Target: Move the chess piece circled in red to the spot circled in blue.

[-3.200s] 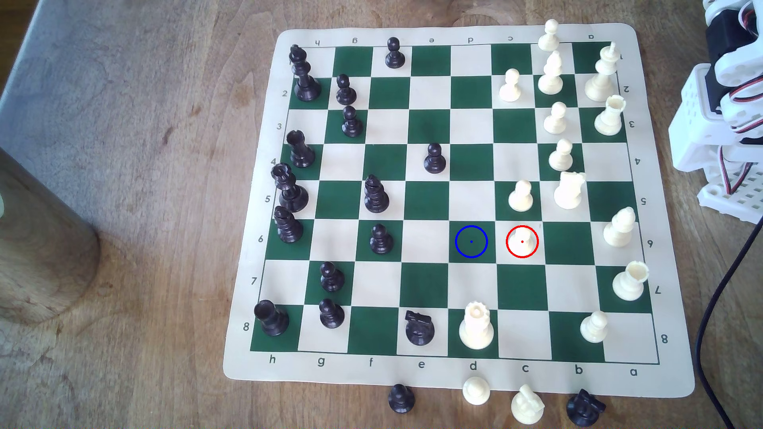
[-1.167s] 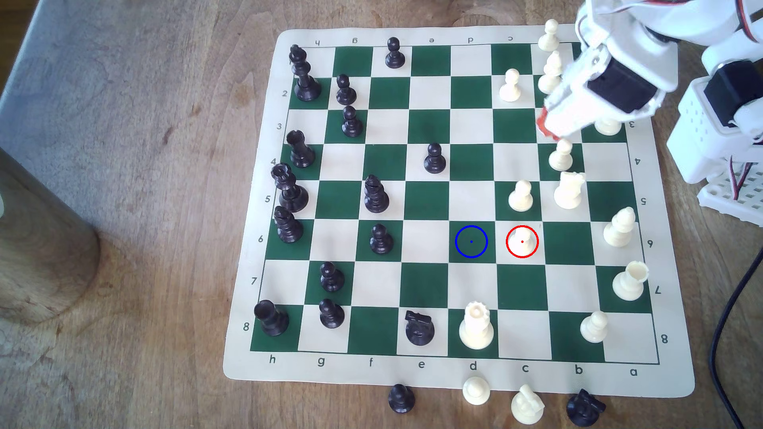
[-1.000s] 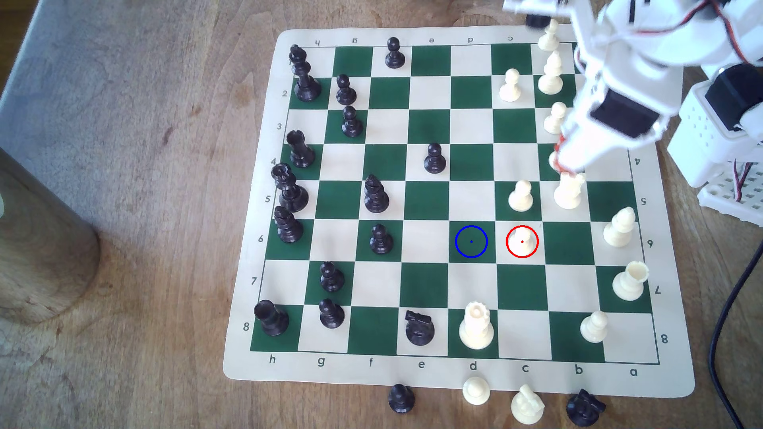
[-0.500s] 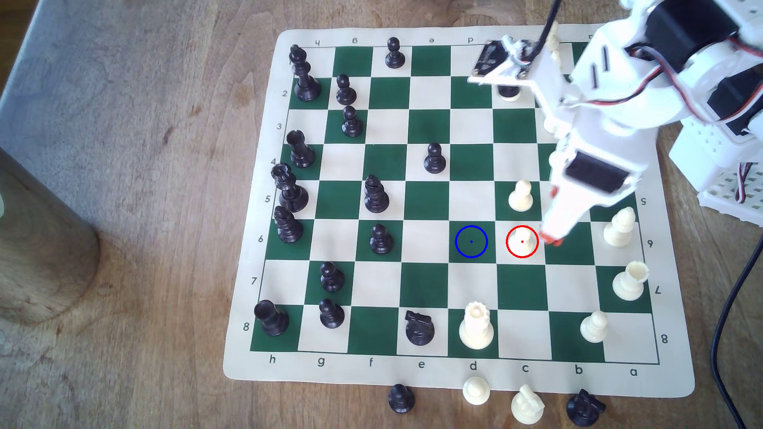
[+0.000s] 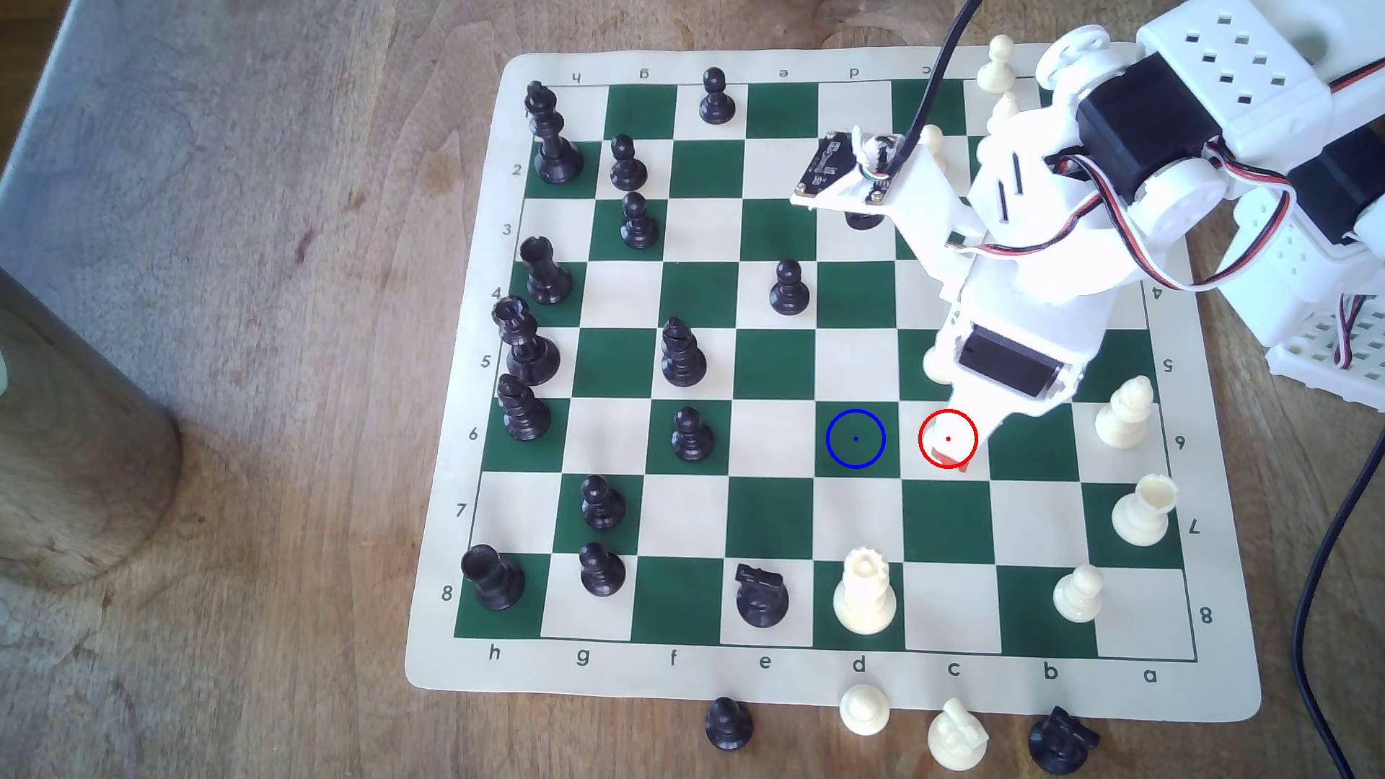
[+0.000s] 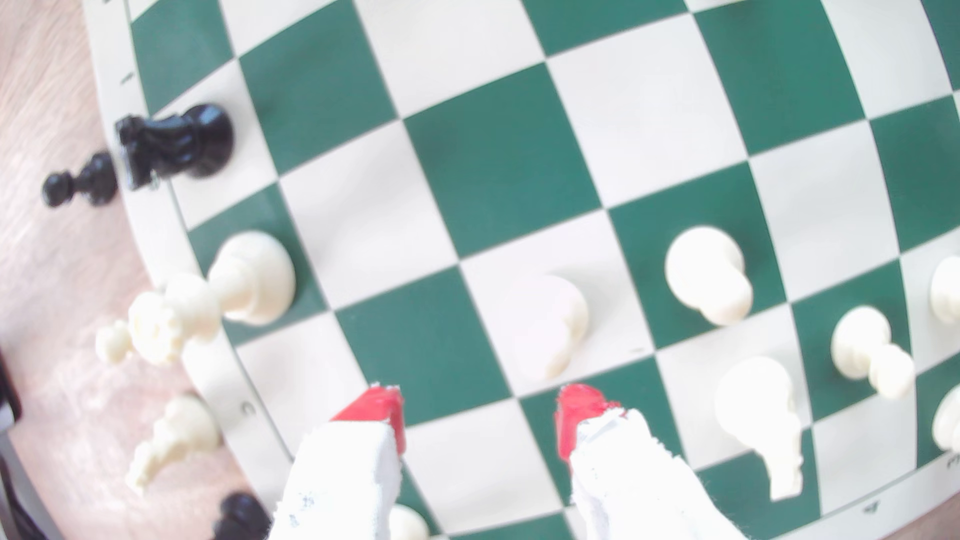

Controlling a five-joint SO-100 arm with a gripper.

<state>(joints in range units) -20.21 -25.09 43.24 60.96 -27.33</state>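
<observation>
The chess piece, a small cream pawn, stands on a cream square just beyond my red fingertips in the wrist view. My gripper is open with nothing between the fingers. In the exterior view my gripper hangs over the red ring and covers the pawn there. The spot, a dark green square with a blue ring, lies bare one square towards the exterior view's left of the red ring.
A cream pawn stands one square behind the red ring, half under my arm. A cream queen is two rows nearer than the spot. Loose pieces lie off the board's near edge. A black cable runs down the exterior view's right.
My arm has swung out from the exterior view's right edge and come down across the board. The gripper went from the far right rows to directly over the red ring.
</observation>
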